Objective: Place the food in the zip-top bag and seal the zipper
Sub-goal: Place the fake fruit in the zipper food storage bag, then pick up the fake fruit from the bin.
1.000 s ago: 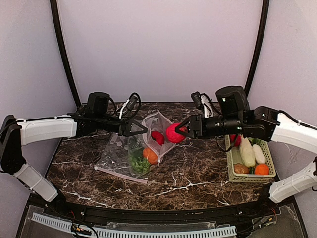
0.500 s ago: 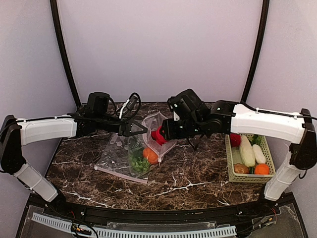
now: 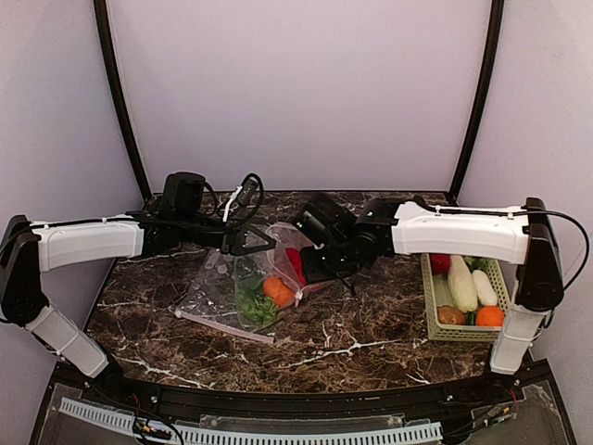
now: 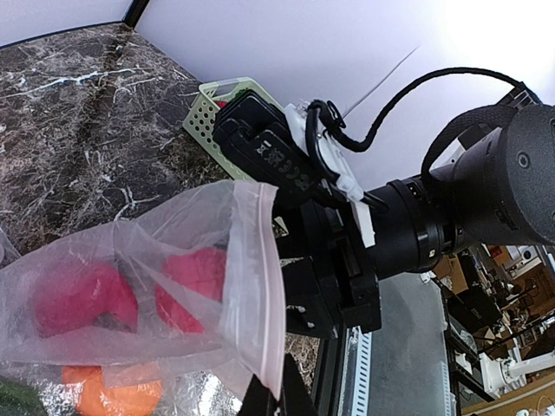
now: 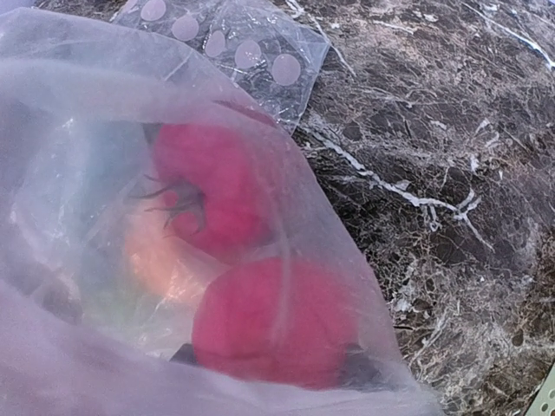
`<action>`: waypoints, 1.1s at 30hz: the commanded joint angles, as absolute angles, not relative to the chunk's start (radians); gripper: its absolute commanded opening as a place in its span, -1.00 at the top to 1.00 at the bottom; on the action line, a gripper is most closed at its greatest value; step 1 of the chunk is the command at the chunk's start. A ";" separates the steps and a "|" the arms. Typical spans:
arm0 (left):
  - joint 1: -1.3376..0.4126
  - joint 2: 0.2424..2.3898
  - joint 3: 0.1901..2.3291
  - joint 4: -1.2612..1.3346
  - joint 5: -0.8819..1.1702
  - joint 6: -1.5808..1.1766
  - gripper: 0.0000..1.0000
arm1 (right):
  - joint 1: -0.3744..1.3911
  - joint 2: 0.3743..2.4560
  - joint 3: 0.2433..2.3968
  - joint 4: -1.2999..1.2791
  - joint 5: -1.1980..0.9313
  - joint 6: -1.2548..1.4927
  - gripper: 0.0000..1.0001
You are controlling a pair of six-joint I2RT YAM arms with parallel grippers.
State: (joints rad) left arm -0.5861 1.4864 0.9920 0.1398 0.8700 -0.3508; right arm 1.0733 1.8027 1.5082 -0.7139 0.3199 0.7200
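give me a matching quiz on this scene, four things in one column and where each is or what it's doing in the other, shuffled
Things:
1 left gripper
2 right gripper
3 white radish
4 second dotted bag

Places or states:
a in the pale green basket
b flat on the marble table
c pinched shut on the mouth edge of the zip-top bag
d round a red apple inside the zip-top bag

Pairs: 1-c, 2-d, 3-a, 4-b

clear glossy plastic bag [image 3: 222, 289], polished marble table [image 3: 371, 326]
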 commanded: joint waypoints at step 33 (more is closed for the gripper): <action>-0.581 1.445 0.995 0.117 0.842 -0.328 0.99 | 1.082 1.564 1.399 -0.595 0.265 0.720 -0.86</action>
